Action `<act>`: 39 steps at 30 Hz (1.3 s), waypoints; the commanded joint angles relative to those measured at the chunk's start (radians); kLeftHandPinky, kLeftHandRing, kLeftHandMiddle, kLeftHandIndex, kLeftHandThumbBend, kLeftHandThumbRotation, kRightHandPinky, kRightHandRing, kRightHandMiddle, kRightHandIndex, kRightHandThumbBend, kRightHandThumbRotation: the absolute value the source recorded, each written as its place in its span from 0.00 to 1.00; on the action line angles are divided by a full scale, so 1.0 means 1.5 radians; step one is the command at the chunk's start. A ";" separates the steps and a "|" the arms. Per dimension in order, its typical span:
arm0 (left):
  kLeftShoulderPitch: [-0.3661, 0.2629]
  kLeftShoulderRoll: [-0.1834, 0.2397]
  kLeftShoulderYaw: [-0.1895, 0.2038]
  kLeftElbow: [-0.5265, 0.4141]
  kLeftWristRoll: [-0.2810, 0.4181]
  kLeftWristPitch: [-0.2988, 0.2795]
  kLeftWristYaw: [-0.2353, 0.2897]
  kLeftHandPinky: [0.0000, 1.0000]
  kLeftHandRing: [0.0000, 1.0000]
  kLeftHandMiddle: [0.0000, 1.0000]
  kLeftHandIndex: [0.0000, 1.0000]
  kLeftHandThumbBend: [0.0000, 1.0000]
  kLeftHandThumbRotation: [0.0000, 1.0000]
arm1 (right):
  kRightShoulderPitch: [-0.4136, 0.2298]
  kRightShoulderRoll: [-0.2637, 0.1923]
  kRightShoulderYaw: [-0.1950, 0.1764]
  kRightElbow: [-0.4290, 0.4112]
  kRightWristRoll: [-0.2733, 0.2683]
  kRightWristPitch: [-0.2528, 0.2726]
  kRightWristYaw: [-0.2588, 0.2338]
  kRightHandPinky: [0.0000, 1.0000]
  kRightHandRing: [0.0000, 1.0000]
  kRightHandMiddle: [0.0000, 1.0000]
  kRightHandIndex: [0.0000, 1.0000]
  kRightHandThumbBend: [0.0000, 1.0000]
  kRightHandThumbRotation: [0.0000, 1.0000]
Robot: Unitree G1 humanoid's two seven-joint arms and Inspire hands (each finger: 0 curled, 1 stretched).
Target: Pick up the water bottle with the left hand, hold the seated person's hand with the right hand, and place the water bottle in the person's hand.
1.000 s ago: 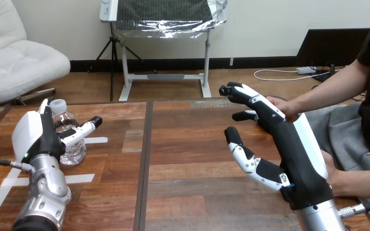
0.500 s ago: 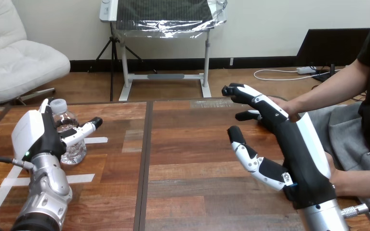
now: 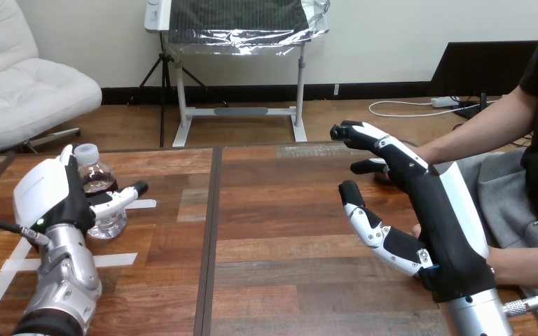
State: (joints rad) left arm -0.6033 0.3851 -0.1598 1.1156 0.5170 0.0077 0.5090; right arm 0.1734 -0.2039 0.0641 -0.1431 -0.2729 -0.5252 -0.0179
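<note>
A clear water bottle point(image 3: 99, 203) with a white cap stands on the wooden table point(image 3: 280, 231) at the left. My left hand point(image 3: 49, 196) is open round it, not yet closed: the thumb point(image 3: 122, 198) lies across its front and dark fingers show through the plastic behind it. At the right my right hand point(image 3: 438, 210) is raised on edge, open, with straight fingers point(image 3: 385, 149) pointing away. The person's hand point(image 3: 429, 155) lies just behind those fingers, mostly hidden; I cannot tell if they touch. Their forearm point(image 3: 480, 133) reaches in from the right.
White tape strips point(image 3: 115, 260) mark the table near the bottle. A seam point(image 3: 211, 231) runs down the tabletop between my arms. The person's other forearm point(image 3: 529, 266) lies at the table's right edge beside my right wrist.
My right hand has drifted a little to the right, closer over the person's hand. My left hand has turned a little at the bottle, still open.
</note>
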 commanded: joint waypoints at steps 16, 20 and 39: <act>-0.083 0.020 -0.040 0.025 0.021 0.017 0.015 0.89 0.88 0.90 0.89 0.86 0.55 | -0.052 -0.004 -0.007 0.007 0.009 -0.014 0.011 0.69 0.82 0.86 0.77 0.22 0.00; -0.084 0.019 -0.041 0.026 0.018 0.017 0.013 0.89 0.88 0.90 0.89 0.86 0.54 | -0.053 -0.005 -0.008 0.007 0.006 -0.012 0.010 0.69 0.82 0.86 0.76 0.23 0.00; -0.081 0.014 -0.047 0.028 0.011 0.020 0.016 0.84 0.85 0.87 0.86 0.84 0.52 | -0.052 -0.009 -0.013 0.006 0.000 -0.013 0.007 0.67 0.80 0.84 0.74 0.24 0.00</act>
State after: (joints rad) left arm -0.6422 0.3909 -0.2218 1.1528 0.5248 0.0435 0.5130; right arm 0.1680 -0.2043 0.0633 -0.1395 -0.2730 -0.5254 -0.0045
